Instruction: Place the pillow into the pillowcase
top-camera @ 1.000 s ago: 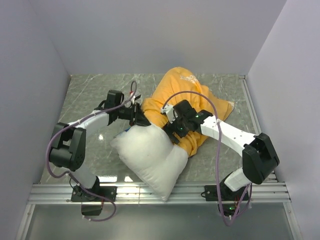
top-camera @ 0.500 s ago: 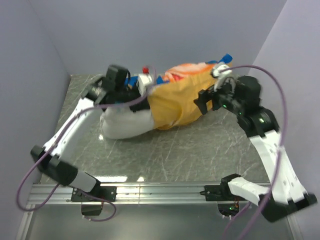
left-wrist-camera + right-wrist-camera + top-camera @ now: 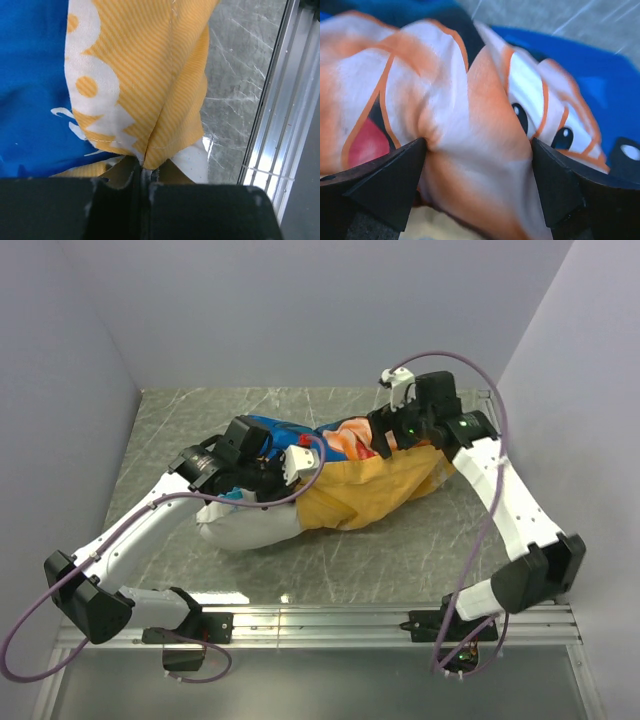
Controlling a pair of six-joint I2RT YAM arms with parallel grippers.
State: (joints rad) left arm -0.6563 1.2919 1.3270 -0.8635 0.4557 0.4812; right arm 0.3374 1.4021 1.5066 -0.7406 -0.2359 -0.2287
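On the table (image 3: 400,550), pillowcase (image 3: 370,490) partly covers pillow (image 3: 250,525).

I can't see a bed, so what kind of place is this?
Probably a robot lab booth, not a bedroom. Plain walls box in a marble-look table. The left arm and right arm are bolted to a metal rail and handle a pillowcase.

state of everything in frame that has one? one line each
pillow: partly in, white end sticking out of the opening.
pillowcase: pulled over most of the pillow, rumpled.
left gripper: shut on the pillowcase edge.
right gripper: open wide, straddling a bunched fold of pillowcase, no clear pinch.
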